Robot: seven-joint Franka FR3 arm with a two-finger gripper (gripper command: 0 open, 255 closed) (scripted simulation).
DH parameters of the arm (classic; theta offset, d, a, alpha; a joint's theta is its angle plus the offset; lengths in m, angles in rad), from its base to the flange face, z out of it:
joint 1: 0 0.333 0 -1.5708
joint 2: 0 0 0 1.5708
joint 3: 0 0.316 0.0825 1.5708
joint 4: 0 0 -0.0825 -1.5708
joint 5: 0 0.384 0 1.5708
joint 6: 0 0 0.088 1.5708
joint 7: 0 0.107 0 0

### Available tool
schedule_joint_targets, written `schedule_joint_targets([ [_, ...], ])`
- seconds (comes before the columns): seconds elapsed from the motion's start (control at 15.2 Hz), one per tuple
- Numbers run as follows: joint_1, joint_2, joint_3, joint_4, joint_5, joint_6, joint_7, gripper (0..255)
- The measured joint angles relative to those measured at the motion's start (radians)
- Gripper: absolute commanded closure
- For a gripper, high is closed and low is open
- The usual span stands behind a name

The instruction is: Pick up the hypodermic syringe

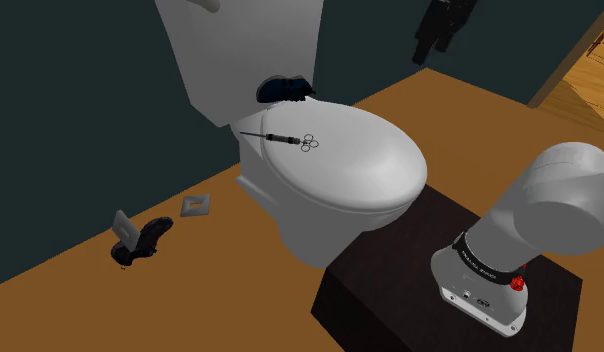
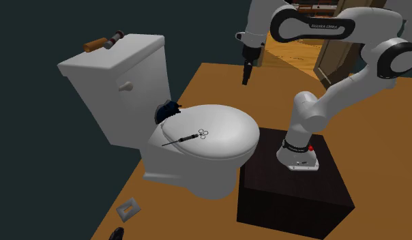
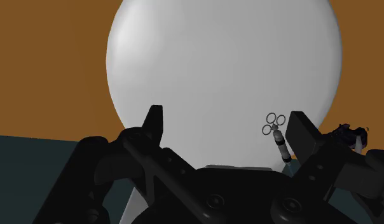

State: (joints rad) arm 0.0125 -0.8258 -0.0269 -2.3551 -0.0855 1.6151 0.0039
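The syringe [image 1: 280, 137] is a thin dark one with a needle at one end and finger rings at the other. It lies flat on the closed white toilet lid [image 1: 360, 165], near the hinge. The second exterior view shows the syringe [image 2: 189, 138] on the lid [image 2: 222, 133] as well. My black gripper [image 2: 246, 78] hangs high in the air, well above and beyond the lid, and it comes in at the shoulder view's top edge [image 1: 426, 50]. In the wrist view the gripper [image 3: 229, 127] is open with nothing between its fingers, and the syringe [image 3: 280, 139] lies far below, beside one fingertip [image 3: 304, 130].
A dark blue object [image 1: 285, 90] sits at the lid's hinge against the tank [image 2: 119, 75]. A brown-handled tool [image 2: 102, 42] lies on the tank top. On the wooden floor are a grey square frame [image 1: 196, 205] and a dark shoe-like thing [image 1: 140, 240]. The dark stand [image 2: 293, 194] is beside the bowl.
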Motion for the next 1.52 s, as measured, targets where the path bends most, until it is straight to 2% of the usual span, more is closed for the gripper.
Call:
schedule_joint_targets([
  [0.13, 0.004, 0.011, 0.001, -0.004, 0.001, 0.015, -0.003, 0],
  [0.73, 0.063, 0.238, 0.01, -0.042, 0.017, 0.286, -0.057, 0],
  [1.52, 0.135, 0.653, 0.042, 0.089, 0.035, 0.582, -0.141, 0],
])
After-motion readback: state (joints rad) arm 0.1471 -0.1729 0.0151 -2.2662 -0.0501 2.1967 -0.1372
